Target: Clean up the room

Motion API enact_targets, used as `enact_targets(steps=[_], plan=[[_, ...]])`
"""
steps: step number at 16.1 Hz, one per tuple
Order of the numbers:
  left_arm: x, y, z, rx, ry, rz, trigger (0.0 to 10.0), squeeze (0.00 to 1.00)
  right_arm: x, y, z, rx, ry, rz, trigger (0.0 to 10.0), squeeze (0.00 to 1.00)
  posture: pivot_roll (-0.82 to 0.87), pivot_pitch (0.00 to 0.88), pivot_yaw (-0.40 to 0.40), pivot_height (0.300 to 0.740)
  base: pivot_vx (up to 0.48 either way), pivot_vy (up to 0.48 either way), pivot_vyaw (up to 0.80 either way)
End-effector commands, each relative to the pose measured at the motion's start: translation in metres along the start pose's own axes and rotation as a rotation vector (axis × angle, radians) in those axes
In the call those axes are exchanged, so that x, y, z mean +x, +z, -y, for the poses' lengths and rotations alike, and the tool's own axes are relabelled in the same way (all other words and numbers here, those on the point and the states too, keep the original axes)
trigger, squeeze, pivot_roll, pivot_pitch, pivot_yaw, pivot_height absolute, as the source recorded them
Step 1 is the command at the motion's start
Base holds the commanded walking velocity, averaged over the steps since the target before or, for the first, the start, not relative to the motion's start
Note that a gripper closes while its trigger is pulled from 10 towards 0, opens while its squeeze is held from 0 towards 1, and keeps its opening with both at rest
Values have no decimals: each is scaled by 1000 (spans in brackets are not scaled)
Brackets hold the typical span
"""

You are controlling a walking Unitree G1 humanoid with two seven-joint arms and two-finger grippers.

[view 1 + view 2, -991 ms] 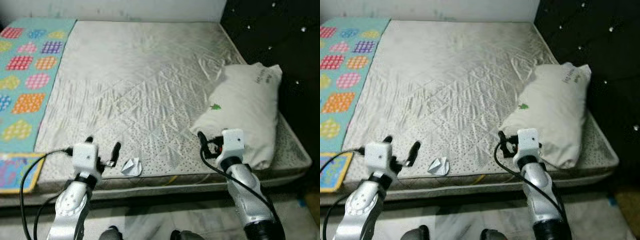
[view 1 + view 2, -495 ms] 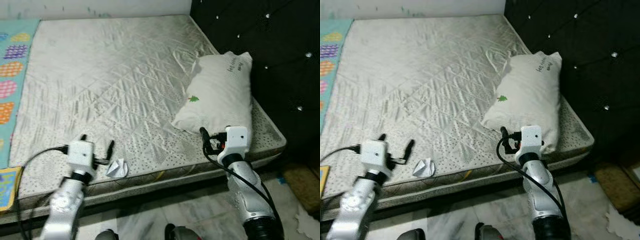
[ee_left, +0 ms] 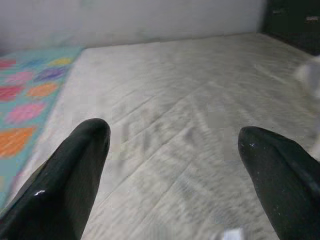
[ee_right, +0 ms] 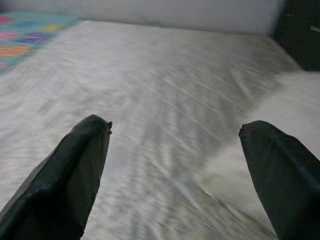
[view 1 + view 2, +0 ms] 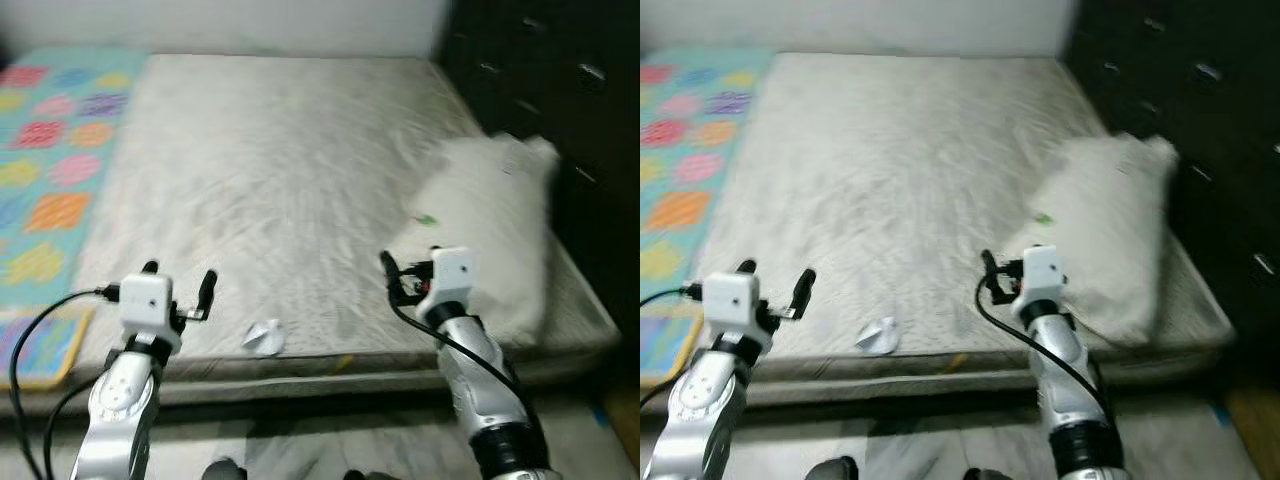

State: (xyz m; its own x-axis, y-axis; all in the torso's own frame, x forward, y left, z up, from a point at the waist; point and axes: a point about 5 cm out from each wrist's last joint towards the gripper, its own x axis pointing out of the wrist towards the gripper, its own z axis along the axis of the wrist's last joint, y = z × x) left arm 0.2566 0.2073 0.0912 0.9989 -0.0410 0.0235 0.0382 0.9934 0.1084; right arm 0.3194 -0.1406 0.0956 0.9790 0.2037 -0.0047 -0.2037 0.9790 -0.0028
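1. Presently, the item I take as the target is a small crumpled scrap of white paper (image 5: 264,338). It lies on the bare mattress (image 5: 290,170) close to the near edge, between my two arms and nearer the left one.

2. Handling judgement: the scrap looks very light, soft and already creased. It should crush rather than resist, and it could slide on the quilted fabric if nudged. I would take it across its raised folded ridge, pinching from above. A side approach risks pushing it off the edge.

3. Left gripper (image 5: 178,283): fingers spread apart, holding nothing. It hovers over the mattress edge, just beside the scrap and clear of it.

4. Right gripper (image 4: 175,145): fingers spread wide in its wrist view, empty. It sits beside the near end of the pillow (image 5: 495,225), apart from the scrap.

5. The pillow lies at the right side of the mattress, against the dark tufted headboard (image 5: 560,90). A colourful patterned mat (image 5: 55,180) borders the left side.

6. Head views are motion-blurred, so finer detail of the scrap cannot be confirmed.
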Motion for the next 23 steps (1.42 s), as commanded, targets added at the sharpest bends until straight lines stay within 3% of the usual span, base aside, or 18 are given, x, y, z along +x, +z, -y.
enact_targets(steps=[1, 5, 9, 11, 12, 13, 16, 19, 21, 22, 23], plan=[[-5, 0, -2, -5, 7, -2, 10000, 0, -1, -3, 2, -2, -5, -9, 10000, 0, 158, 90, -55, 740, 0, 0, 619], [-8, -4, -10, -17, 36, -15, 10000, 0, -4, -6, 12, 0, -42, -23, 10000, 0, 152, 84, -70, 740, 0, 0, 400], [-7, -4, -4, -32, 24, -13, 10000, 0, -9, -5, 15, 20, -76, -5, 10000, 0, 117, 91, -61, 740, 0, 0, 0], [-24, -15, -3, -49, 16, -57, 10000, 0, -33, -11, 33, 6, -118, -23, 10000, 0, 99, 109, -67, 740, 0, 0, 0], [-28, -17, -3, -51, 15, -66, 10000, 0, -36, -11, 35, 8, -123, -27, 10000, 0, 94, 112, -68, 740, 0, 0, 0], [-44, -25, -4, -57, 31, -101, 10000, 0, -52, -10, 40, -22, -116, -36, 10000, 0, 74, 122, -75, 740, 0, 0, 0], [-65, -24, -10, -92, 101, -121, 10000, 0, -85, -16, 50, -72, -99, -103, 10000, 0, 76, 139, -86, 740, 0, 0, 0], [-56, -4, -19, -2, 77, -54, 10000, 0, -80, -9, 47, -92, -61, -93, 10000, 0, 70, 153, -86, 740, 0, 0, 0], [-48, 7, -23, 4, 77, -40, 10000, 0, -75, -3, 43, -89, -52, -85, 10000, 0, 71, 154, -86, 740, 0, 0, 0], [-49, 16, -14, -49, -11, -49, 10000, 0, -72, -1, 41, -97, -33, -82, 10000, 0, 84, 160, -112, 740, 0, 0, 0], [-50, 19, -8, -43, -64, -52, 10000, 0, -71, 0, 40, -95, -29, -83, 10000, 0, 89, 161, -118, 740, 0, 0, 0]])
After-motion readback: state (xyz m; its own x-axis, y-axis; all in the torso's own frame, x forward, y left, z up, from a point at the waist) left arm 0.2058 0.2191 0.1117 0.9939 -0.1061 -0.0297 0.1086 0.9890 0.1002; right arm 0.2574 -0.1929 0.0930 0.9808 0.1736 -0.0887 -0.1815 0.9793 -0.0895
